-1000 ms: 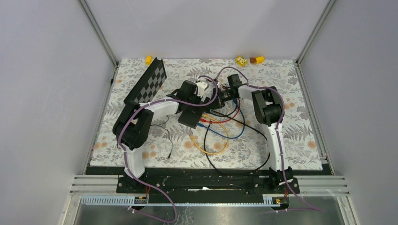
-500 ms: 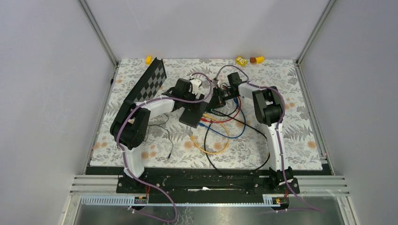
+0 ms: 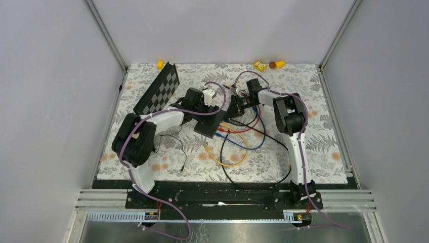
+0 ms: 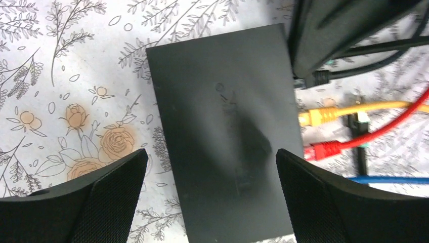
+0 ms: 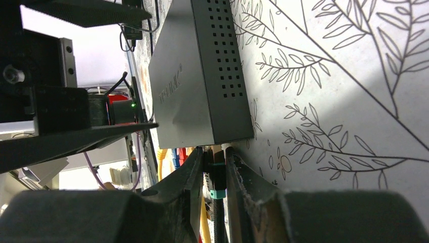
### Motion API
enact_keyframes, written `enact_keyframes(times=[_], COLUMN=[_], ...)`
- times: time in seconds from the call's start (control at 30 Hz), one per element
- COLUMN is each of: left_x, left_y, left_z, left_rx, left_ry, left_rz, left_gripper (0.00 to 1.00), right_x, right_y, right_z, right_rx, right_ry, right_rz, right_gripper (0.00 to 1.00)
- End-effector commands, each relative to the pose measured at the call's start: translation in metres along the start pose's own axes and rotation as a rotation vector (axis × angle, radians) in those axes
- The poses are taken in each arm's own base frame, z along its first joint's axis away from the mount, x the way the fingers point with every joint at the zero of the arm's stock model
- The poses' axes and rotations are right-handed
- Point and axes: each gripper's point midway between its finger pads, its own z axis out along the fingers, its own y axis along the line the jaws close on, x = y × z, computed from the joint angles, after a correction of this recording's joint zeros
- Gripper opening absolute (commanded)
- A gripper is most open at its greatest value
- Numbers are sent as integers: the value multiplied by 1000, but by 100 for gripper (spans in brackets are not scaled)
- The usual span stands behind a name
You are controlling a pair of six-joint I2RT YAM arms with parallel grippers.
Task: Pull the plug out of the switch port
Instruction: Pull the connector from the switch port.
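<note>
I looked down from the top camera and saw the switch (image 3: 208, 125) lying flat near the middle of the counter (image 3: 313, 147), which had a pattern of leaves and flowers on it. My left fingers (image 4: 109, 202) were wide apart and held nothing. In the left wrist camera they hung over the switch, one to each side of it, and I could not tell if they touched it. My right fingers (image 5: 188, 183) were squeezed together on the plug (image 5: 217, 174), a small black one with a blue-green ring. The plug sat right at a corner of the switch, up against the long edge where the wires go in. I could not tell if it was in its port or just out of it. A yellow wire (image 4: 324, 115) and a red wire (image 4: 326, 150) had their ends just beside that same edge, and a blue wire (image 4: 389, 179) lay near them. The wires made loose loops on the counter in front of the switch. A black-and-grey chequered board (image 3: 159, 91) sat at the back left, apart from the switch. Little yellow blocks (image 3: 260, 65) sat by the back wall.
</note>
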Motion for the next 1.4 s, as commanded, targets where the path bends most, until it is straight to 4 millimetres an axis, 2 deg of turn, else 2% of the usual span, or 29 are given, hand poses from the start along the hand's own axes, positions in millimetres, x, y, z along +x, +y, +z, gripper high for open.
enact_keyframes(times=[0.0, 0.13, 0.57, 0.73, 0.93, 1.37], left_x=[-46, -53, -59, -47, -29, -9], left_y=[-21, -27, -32, -33, -24, -11], left_z=[-27, -24, 11, 22, 31, 33], left_rx=[112, 145, 129, 91, 3, -68], left_ry=[-165, -168, -117, -81, -31, 38], left_rz=[19, 20, 48, 65, 95, 119], left_gripper=[99, 99, 99, 99, 99, 97], right_x=[11, 11, 14, 14, 14, 8], right_y=[-43, -44, -45, -46, -45, -40], right_z=[-4, -3, -3, -2, -2, -4], right_rx=[119, 116, 116, 114, 112, 111], right_ry=[-5, -3, 0, 2, 0, -7], right_rz=[57, 60, 68, 73, 74, 58], right_gripper=[0, 0, 0, 0, 0, 0])
